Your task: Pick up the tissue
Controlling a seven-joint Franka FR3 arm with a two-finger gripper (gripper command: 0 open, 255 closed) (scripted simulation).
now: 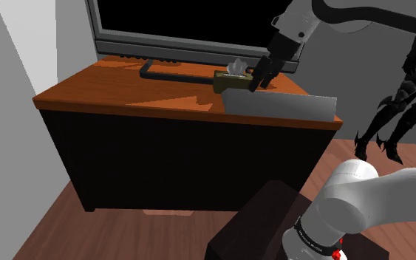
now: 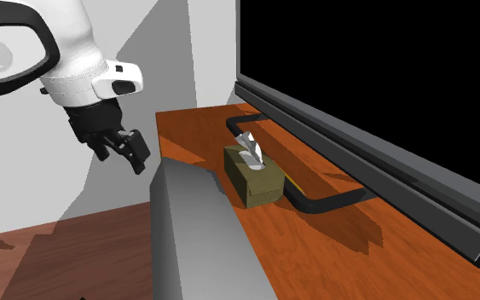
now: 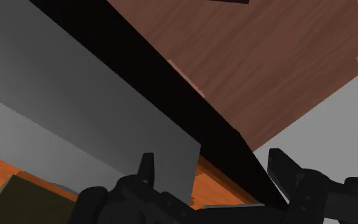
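An olive tissue box [image 1: 228, 80] stands on the reddish wooden cabinet top [image 1: 110, 85] in front of the TV, with a white tissue [image 1: 236, 67] sticking up from it. In the second exterior view the tissue [image 2: 251, 150] rises from the box [image 2: 253, 177]. My black gripper [image 1: 257, 81] hangs open just to the shoulder view's right of the box, above the cabinet's front edge. From the second exterior view the gripper [image 2: 138, 157] is apart from the box, left of a grey panel. Between my fingers [image 3: 147, 169] there is nothing; a corner of the box [image 3: 15, 200] lies beside them.
A grey flat panel [image 1: 280, 105] lies on the cabinet's front edge beside the box and juts past it [image 2: 191, 226]. A large dark TV [image 1: 184, 22] with a black foot bar [image 1: 173, 72] stands behind. A black spiky object [image 1: 406, 89] hangs at the shoulder view's right. The robot's stand [image 1: 254, 225] is below.
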